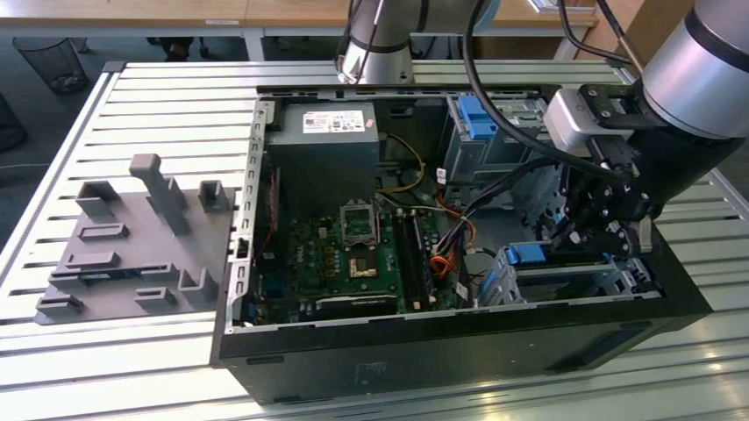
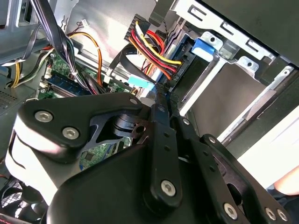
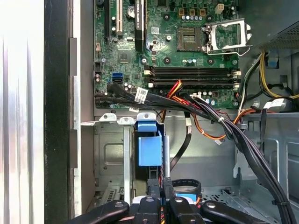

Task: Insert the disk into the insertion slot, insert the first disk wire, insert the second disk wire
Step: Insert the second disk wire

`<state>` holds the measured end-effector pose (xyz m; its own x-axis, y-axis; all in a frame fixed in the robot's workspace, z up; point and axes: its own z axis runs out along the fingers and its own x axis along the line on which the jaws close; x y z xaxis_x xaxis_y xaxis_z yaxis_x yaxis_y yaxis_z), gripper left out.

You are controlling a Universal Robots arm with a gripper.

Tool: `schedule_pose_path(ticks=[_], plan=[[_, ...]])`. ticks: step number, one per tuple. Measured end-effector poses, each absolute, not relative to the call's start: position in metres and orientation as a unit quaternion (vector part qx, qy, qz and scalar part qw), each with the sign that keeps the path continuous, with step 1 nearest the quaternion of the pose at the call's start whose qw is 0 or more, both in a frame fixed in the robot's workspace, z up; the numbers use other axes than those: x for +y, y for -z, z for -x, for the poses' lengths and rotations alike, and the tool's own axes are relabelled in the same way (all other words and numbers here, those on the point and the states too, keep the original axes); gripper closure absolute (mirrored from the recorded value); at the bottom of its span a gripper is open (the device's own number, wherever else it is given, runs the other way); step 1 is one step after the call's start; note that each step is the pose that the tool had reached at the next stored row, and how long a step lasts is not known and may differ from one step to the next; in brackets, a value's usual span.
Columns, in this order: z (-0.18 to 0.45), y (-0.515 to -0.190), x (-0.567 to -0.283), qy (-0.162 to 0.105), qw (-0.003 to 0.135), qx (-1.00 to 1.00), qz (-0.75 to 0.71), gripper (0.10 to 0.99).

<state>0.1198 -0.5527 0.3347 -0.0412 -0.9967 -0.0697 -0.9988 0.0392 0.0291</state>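
Note:
The disk sits inside the insertion slot, a low perforated metal cage at the case's near corner on the exterior view's right. Its blue carrier end shows, while the cage hides the drive body. My gripper hangs over that cage. In the second wrist view the gripper has its fingers drawn together on a light-blue wire connector with a flat black cable. It is beside a black connector with red, yellow and black wires. In the first wrist view the gripper is just behind the carrier end.
The open computer case holds a green motherboard, a grey power supply and a taller cage with a blue latch. A black cable bundle crosses near the slot. A grey fixture plate lies at the exterior view's left.

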Motion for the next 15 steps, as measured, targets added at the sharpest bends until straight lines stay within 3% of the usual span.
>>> schedule_pose_path(ticks=[15], plan=[[-0.1197,-0.3327,-0.5532,-0.035,0.015,0.721,0.692,0.937]])
